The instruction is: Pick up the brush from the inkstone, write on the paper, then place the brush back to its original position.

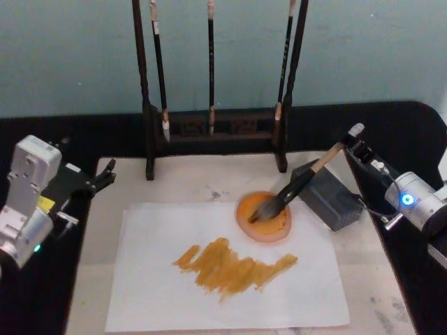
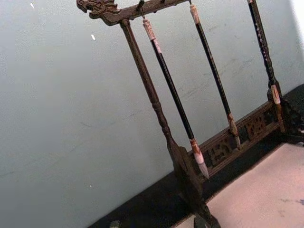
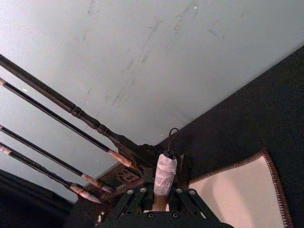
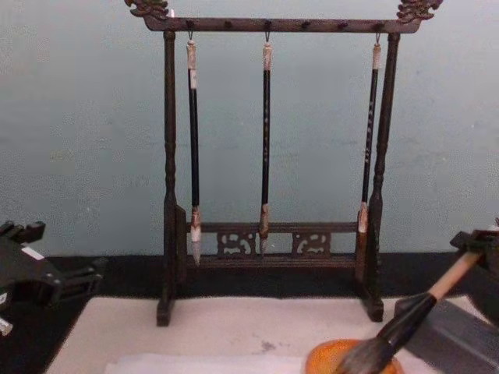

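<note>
The brush (image 1: 307,178) lies slanted, its dark bristles in a round orange dish (image 1: 269,227) and its tan handle across the corner of the grey inkstone (image 1: 334,199). My right gripper (image 1: 357,149) is at the handle's upper end, shut on it just below the pale cap. The right wrist view shows the cap of the brush (image 3: 165,173) sticking up between the fingers. From the chest view the brush (image 4: 413,315) slopes up into the right gripper (image 4: 477,248). The white paper (image 1: 154,279) carries orange strokes (image 1: 234,265). My left gripper (image 1: 105,176) is parked at the left, open.
A dark wooden rack (image 1: 209,129) with three thin hanging brushes stands behind the beige mat (image 1: 195,178). The same rack (image 4: 273,241) fronts a pale blue wall. The table beyond the mat is black.
</note>
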Motion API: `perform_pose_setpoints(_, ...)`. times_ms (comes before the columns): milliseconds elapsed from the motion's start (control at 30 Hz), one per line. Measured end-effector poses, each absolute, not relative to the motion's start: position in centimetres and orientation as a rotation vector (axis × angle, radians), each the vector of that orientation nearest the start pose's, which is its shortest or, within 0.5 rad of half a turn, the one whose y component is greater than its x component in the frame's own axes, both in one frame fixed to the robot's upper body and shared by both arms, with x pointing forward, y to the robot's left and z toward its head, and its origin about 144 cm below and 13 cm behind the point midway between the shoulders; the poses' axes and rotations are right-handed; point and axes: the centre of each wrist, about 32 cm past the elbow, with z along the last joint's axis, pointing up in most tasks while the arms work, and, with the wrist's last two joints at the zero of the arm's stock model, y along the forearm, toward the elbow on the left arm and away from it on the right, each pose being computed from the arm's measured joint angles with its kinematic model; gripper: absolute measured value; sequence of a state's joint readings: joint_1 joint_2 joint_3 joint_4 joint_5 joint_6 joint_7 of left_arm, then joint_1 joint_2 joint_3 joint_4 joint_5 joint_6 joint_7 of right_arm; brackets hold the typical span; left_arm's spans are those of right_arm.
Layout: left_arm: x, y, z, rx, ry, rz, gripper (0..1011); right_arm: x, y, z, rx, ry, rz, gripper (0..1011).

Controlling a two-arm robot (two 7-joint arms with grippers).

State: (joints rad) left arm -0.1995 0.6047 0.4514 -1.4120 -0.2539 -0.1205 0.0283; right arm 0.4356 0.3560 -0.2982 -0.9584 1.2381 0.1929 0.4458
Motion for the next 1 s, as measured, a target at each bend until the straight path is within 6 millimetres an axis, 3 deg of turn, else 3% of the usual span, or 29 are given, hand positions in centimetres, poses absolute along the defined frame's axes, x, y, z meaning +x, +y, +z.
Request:
perform_pose_setpoints(267, 48.9, 31.0, 114.0, 0.305, -0.285, 1.248, 1010, 56.7, -29.9, 114.3, 0.418, 0.753, -0.963, 168)
perform_pose_setpoints(800, 48.9, 31.0, 114.0, 0.305, -0.285, 1.248, 1010, 56.5, -29.2, 119.1, 0.388, 0.644, -0.892, 168)
perform_pose_setpoints(1000, 48.9, 31.0, 114.0, 0.305, -0.285, 1.248, 1010, 56.0, -27.8, 121.4, 0.319, 0.521, -0.862, 168)
